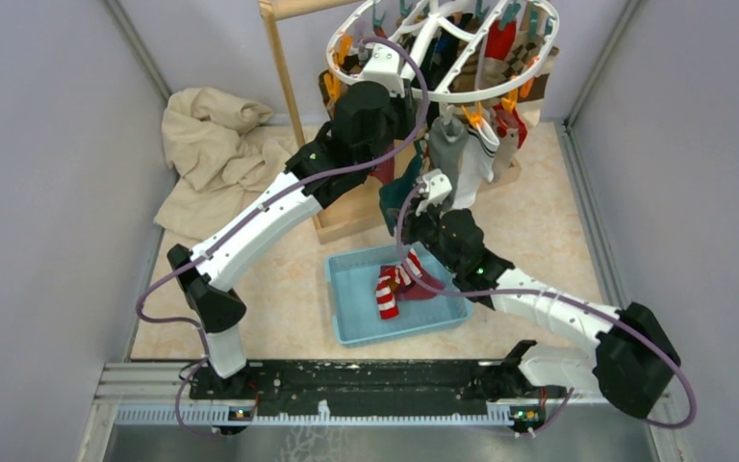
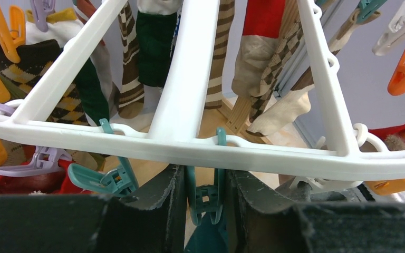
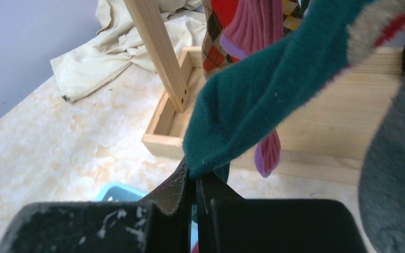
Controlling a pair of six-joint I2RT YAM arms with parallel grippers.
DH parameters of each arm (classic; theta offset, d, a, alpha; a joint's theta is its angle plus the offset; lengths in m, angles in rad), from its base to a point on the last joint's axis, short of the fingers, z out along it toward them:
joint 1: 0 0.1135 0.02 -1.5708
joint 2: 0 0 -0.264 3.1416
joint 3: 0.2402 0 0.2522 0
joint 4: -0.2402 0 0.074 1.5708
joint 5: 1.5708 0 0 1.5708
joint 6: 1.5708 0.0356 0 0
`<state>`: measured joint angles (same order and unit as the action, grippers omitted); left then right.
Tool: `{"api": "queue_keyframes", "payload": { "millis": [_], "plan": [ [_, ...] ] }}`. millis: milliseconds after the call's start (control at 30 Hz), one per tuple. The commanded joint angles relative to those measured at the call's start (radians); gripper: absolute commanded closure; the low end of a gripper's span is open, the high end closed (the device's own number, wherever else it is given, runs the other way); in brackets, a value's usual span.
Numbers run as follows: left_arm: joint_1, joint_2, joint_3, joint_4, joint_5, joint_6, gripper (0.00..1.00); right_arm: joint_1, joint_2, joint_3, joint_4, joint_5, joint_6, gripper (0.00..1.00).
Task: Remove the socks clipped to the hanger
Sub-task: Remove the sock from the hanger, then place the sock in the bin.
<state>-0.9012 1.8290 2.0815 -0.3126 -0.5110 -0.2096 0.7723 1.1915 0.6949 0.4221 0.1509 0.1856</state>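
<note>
Left end effector (image 2: 204, 178) pinches teal clip (image 2: 206, 204), right end effector (image 3: 195, 182) grips green sock (image 3: 253, 105); blue bin (image 1: 350, 320) holds striped sock (image 1: 386, 295).

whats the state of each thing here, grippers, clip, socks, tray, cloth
left gripper: shut on teal clip
right gripper: shut on green sock
hanger: hung up, many socks clipped on
blue tray: holds a striped sock
beige cloth: crumpled in a heap
</note>
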Motion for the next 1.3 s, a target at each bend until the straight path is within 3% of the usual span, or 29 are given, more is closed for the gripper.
{"api": "queue_keyframes", "payload": {
  "millis": [0,567,800,900,1000,1267],
  "plan": [
    [0.002,-0.035,-0.001,0.035,0.011,0.013,0.79,0.017,-0.119,-0.076,-0.031,-0.047,0.023,1.00],
    [0.002,-0.012,0.034,0.043,0.076,0.009,0.78,0.070,-0.197,-0.241,-0.173,-0.144,0.077,1.00],
    [0.001,0.023,0.067,0.055,0.149,-0.007,0.78,0.079,-0.283,-0.257,-0.316,-0.146,0.108,0.99],
    [0.001,0.032,0.075,0.066,0.175,-0.013,0.78,0.081,-0.281,-0.225,-0.383,-0.177,0.131,0.70],
    [-0.001,0.041,0.085,0.072,0.201,-0.021,0.78,0.084,-0.288,-0.198,-0.420,-0.157,0.143,0.53],
    [-0.005,0.042,0.086,0.082,0.280,-0.028,0.73,0.084,-0.385,-0.145,-0.478,-0.020,0.124,0.42]
  ]
}}
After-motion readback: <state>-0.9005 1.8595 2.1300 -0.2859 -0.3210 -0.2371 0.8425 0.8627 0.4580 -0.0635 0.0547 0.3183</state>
